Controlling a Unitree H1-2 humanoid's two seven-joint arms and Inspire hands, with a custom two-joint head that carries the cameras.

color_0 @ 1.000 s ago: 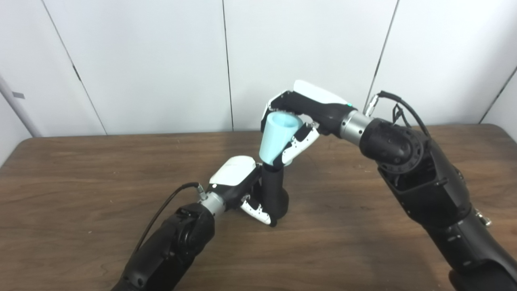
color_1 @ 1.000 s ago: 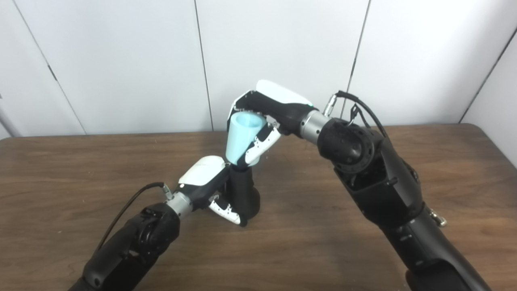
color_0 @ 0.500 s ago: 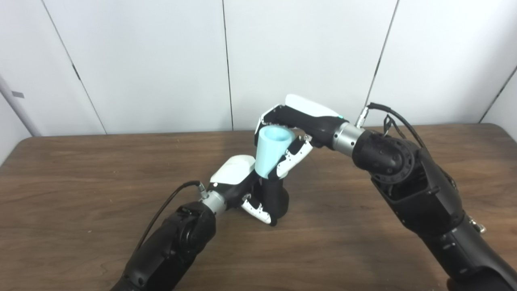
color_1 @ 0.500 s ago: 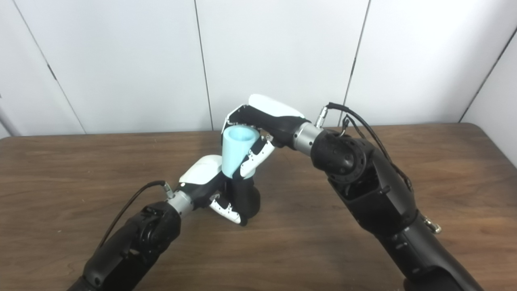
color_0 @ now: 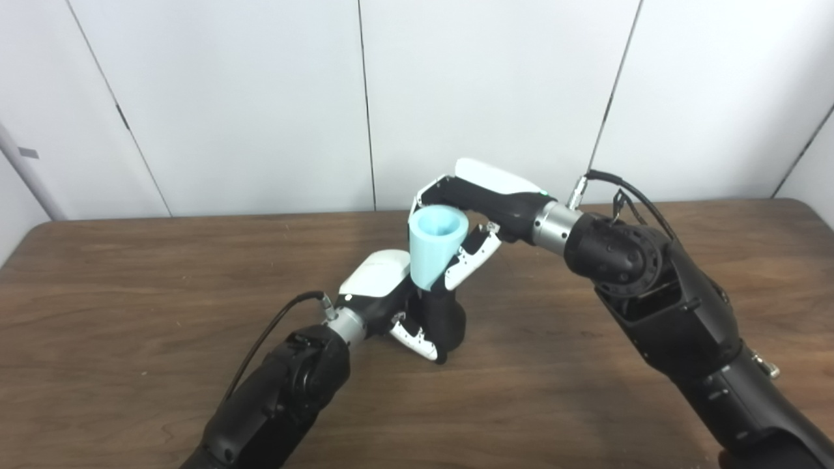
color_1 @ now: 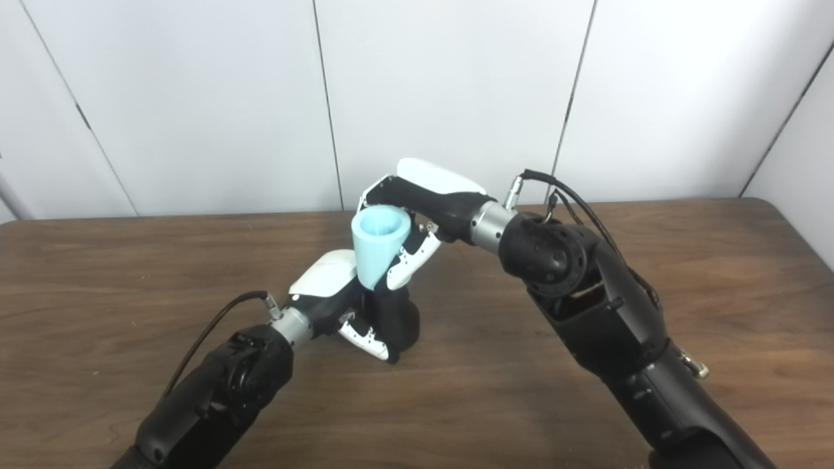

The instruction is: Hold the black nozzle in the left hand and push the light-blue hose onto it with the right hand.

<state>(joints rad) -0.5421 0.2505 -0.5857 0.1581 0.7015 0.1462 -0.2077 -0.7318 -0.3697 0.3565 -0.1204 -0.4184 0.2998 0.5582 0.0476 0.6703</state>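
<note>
The black nozzle stands upright near the middle of the brown table. My left hand is shut around its lower body from the left. The light-blue hose, a tapered piece with its wide mouth facing up, sits over the nozzle's top with its narrow end down. My right hand is shut on the hose from the right and from behind, thumb against its right side. The nozzle's tip is hidden inside the hose. In the right eye view the hose stands nearly upright above the nozzle.
White wall panels rise straight behind the table's far edge. My right forearm stretches over the table's right half. A black cable loops off my left wrist.
My right hand has moved down and slightly left with the hose, so the hose now covers more of the nozzle's top. My left hand and the nozzle have stayed put.
</note>
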